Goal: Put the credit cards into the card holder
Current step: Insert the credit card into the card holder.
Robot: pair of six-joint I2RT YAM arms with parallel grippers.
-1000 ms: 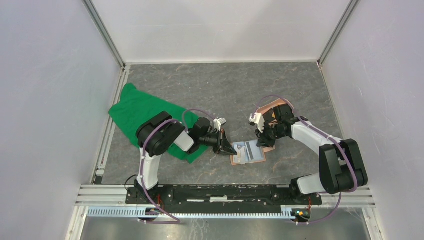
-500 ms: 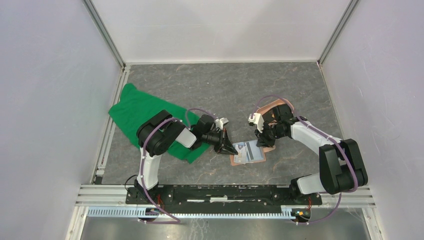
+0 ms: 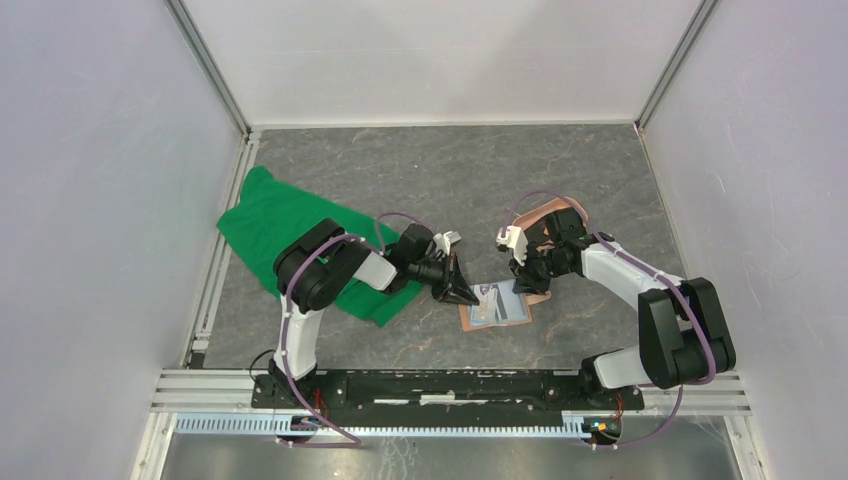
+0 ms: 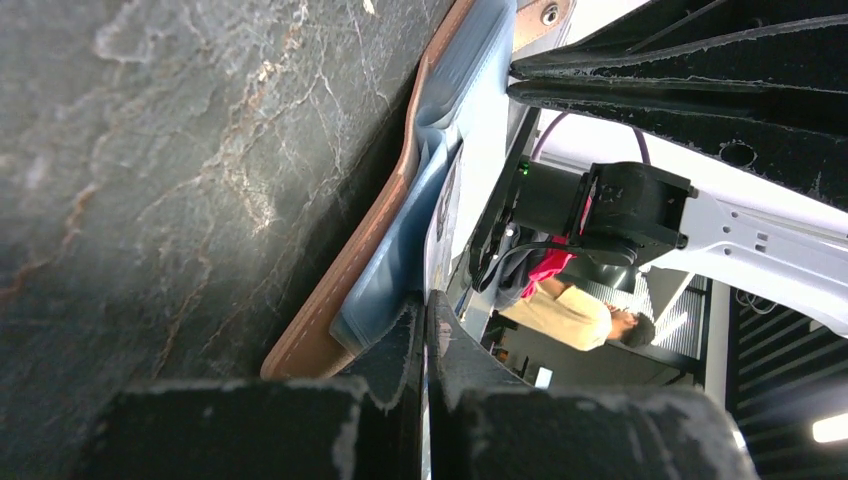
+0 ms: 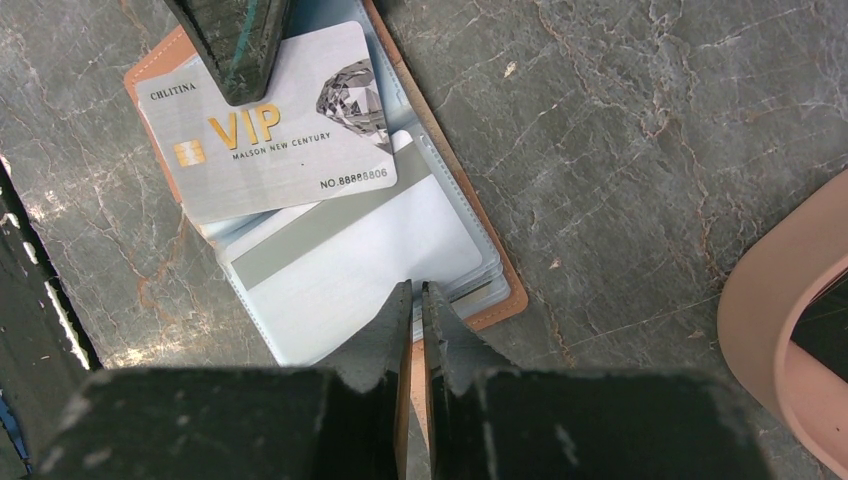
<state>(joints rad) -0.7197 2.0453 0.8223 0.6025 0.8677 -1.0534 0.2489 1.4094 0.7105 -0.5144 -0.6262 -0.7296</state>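
Note:
The tan card holder [image 3: 507,311] lies open on the table between the arms, its blue-grey pockets [image 5: 352,262] facing up. A pale card fills one pocket. My left gripper [image 3: 462,292] is shut on a silver VIP credit card [image 5: 285,135] and holds it at the holder's left edge, over the pockets. In the left wrist view the card [image 4: 441,225] shows edge-on beside the holder [image 4: 345,275], pinched in my left gripper [image 4: 424,300]. My right gripper [image 5: 417,290] is shut on the edge of the holder's pockets.
A salmon-pink oval tray [image 3: 545,214] sits behind the right wrist and also shows in the right wrist view [image 5: 775,315]. A green cloth [image 3: 285,228] lies at the left under the left arm. Grey walls close the table on three sides.
My left gripper has moved slightly right and away with the silver card, further over the holder. The right gripper has stayed in place.

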